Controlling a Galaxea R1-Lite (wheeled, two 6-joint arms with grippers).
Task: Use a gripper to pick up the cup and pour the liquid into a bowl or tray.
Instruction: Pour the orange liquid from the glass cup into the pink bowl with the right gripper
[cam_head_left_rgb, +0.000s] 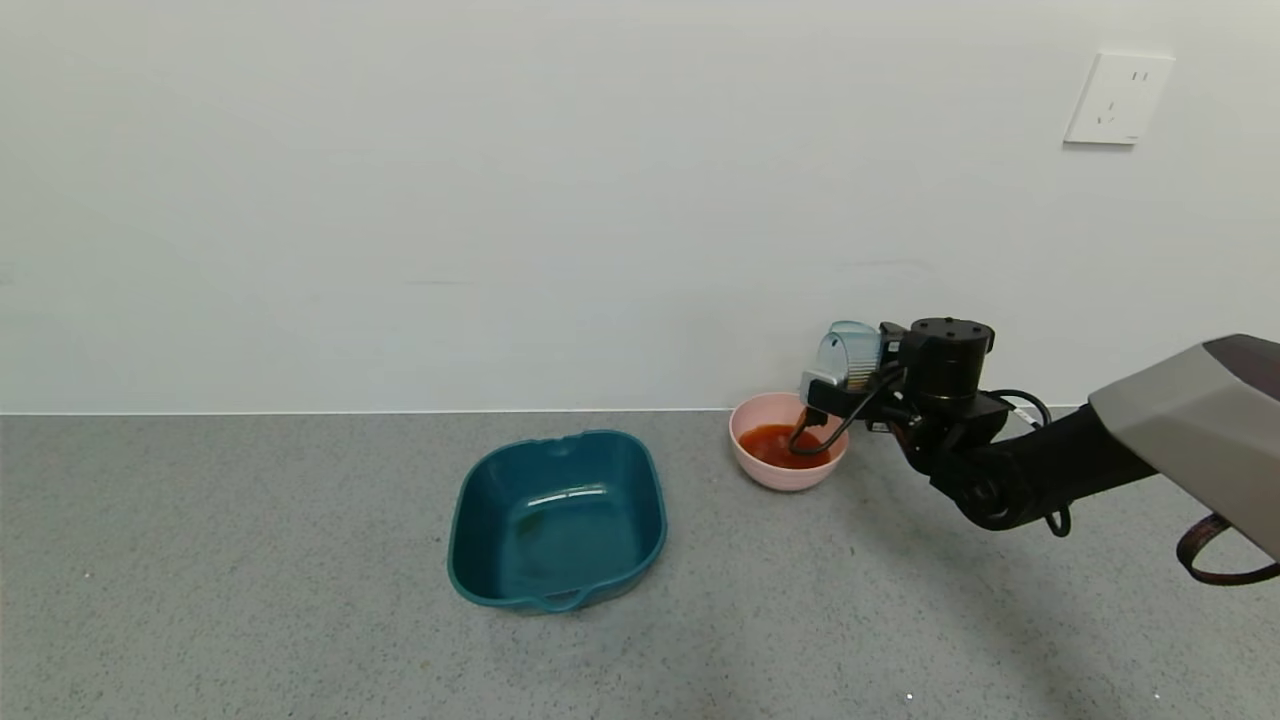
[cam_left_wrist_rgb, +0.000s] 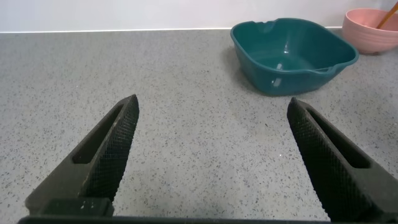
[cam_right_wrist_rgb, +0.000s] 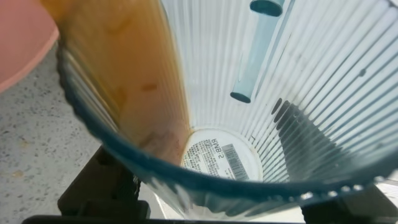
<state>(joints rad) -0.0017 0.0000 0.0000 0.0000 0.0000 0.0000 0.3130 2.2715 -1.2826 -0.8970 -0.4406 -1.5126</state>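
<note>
The right gripper (cam_head_left_rgb: 858, 372) holds the cup (cam_head_left_rgb: 848, 355) tipped on its side, mouth just above the pink bowl (cam_head_left_rgb: 786, 473) by the bench's back edge. Red liquid (cam_head_left_rgb: 782, 444) sits in the bowl.

The left gripper (cam_left_wrist_rgb: 214, 155) is wide open.

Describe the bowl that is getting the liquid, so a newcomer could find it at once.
Start at the white wall behind the grey counter. Just in front of its base, toward the right, sits the pink bowl, under the tipped cup held by the right gripper. Unlike the larger teal tray nearby, it is small, round and holds red-orange liquid.
</note>
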